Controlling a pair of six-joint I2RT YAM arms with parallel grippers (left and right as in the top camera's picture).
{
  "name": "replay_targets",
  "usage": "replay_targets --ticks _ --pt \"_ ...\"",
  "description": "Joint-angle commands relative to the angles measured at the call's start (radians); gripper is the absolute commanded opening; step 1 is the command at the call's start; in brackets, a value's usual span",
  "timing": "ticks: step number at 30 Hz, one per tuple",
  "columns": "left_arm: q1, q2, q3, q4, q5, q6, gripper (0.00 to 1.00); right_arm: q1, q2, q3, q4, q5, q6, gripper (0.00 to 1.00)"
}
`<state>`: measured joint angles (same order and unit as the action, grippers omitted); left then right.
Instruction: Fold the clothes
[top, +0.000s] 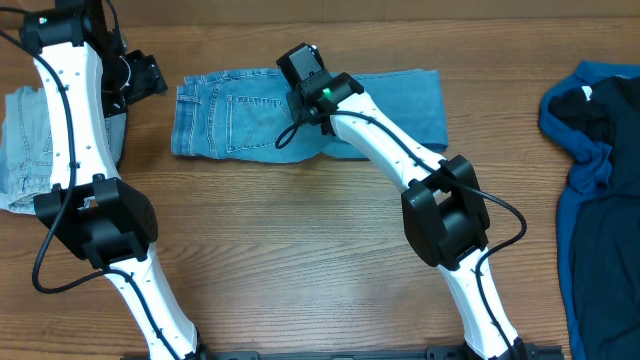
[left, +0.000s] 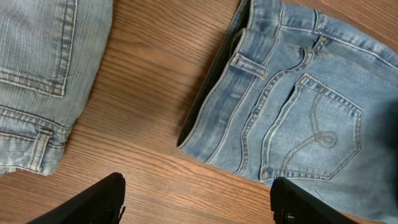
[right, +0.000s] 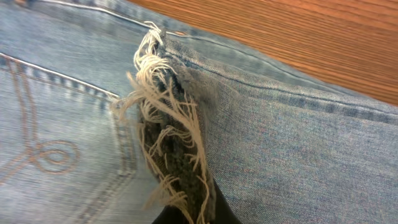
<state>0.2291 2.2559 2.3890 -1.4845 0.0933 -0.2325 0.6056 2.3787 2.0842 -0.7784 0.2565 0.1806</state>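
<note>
A pair of blue jeans (top: 240, 115) lies flat at the back middle of the table, waistband to the left, legs folded over toward the waist. My right gripper (top: 300, 75) is shut on the frayed leg hem (right: 168, 143) and holds it over the seat of the jeans, by a back pocket (right: 43, 149). My left gripper (top: 145, 75) is open and empty, hovering over bare wood just left of the waistband (left: 211, 93). The wood shows between its fingers (left: 196, 202).
A folded pair of lighter jeans (top: 25, 140) lies at the left edge, also in the left wrist view (left: 43, 68). A dark blue garment (top: 595, 150) lies spread at the right edge. Bare wooden table (top: 300, 250) fills the front.
</note>
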Motion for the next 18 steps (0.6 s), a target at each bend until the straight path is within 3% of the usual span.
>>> replay_targets --ticks 1,3,5,9,12,18 --pt "-0.004 -0.019 0.017 -0.004 -0.008 -0.006 0.78 0.017 -0.005 0.03 0.024 -0.035 0.038 0.04" --pt "-0.004 -0.019 0.017 -0.006 -0.01 -0.006 0.78 0.017 -0.005 0.03 0.026 -0.041 0.038 0.09" --pt "-0.004 -0.019 0.017 -0.008 -0.018 -0.006 0.78 0.017 -0.005 0.03 0.026 -0.06 0.037 0.36" --pt "-0.004 -0.019 0.017 -0.006 -0.018 -0.007 0.79 0.017 -0.005 0.031 0.049 -0.187 0.02 0.67" --pt "-0.007 -0.019 0.017 -0.012 -0.018 -0.007 0.79 -0.003 -0.005 0.033 0.051 -0.207 -0.002 0.68" --pt "-0.01 -0.019 0.017 -0.014 -0.018 -0.007 0.81 -0.04 -0.005 0.028 0.041 -0.207 -0.001 0.59"
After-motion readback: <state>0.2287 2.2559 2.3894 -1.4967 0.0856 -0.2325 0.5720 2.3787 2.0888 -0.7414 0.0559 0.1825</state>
